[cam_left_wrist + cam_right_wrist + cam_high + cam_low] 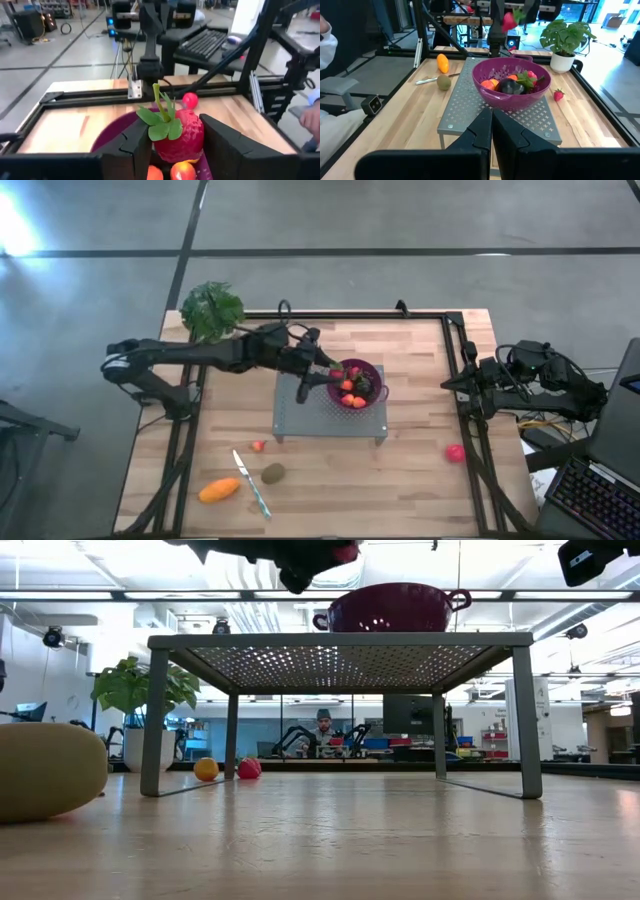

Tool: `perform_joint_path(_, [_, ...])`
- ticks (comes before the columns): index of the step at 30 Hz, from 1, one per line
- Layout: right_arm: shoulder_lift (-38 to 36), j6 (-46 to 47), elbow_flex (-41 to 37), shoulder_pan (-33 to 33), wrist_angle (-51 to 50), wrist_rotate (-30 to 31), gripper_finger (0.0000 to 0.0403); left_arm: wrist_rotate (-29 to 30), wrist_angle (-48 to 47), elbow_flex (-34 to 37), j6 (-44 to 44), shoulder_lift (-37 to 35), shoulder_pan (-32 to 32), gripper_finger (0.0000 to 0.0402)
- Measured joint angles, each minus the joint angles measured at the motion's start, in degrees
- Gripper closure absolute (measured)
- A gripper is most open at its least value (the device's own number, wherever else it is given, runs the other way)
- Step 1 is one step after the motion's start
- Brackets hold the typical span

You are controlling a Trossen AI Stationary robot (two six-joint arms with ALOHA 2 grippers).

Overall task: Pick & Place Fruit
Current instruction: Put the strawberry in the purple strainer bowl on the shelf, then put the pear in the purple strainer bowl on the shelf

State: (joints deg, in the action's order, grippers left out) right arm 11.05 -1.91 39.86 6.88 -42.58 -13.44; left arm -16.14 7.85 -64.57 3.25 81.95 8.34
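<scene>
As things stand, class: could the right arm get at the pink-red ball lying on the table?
Probably yes. The pink-red ball lies alone on bare wood beside the right gripper, which is shut and empty, nothing between them. The left gripper is busy holding a strawberry over the bowl.

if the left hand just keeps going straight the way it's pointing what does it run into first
Probably the purple bowl. The left hand, shut on a strawberry, sits at the bowl's rim and points across it; past that lies bare table. How high it rides is unclear, so it might clear the far rim.

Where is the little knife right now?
From above, the knife lies on the table's near-left part, between the orange fruit and the brown-green fruit.
</scene>
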Motion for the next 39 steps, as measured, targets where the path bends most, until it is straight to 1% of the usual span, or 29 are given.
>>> perform_joint_path(5, [0.0, 0.0, 0.0, 0.0, 0.0, 0.0, 0.0394, 2.0, -0.8, -0.5, 1.3, 2.2, 0.0, 0.0244])
perform_joint_path(13, [0.0, 0.0, 0.0, 0.0, 0.0, 0.0, 0.0394, 2.4, -1.5, -0.5, 2.6, 4.8, 0.0, 0.0243])
perform_joint_path(26, [0.0, 0.0, 0.0, 0.0, 0.0, 0.0, 0.0394, 2.6, -6.3, -0.3, 1.0, 5.7, 0.0, 0.0243])
perform_joint_path(30, [0.0, 0.0, 0.0, 0.0, 0.0, 0.0, 0.0394, 2.6, -6.4, -0.3, 0.7, 5.8, 0.0, 0.0242])
perform_joint_path(33, [0.0, 0.0, 0.0, 0.0, 0.0, 0.0, 0.0394, 2.6, -6.4, -0.3, -0.7, 5.8, 0.0, 0.0232])
perform_joint_path(39, [0.0, 0.0, 0.0, 0.0, 0.0, 0.0, 0.0394, 4.1, -6.5, -0.3, -0.9, 5.8, 0.0, 0.0177])
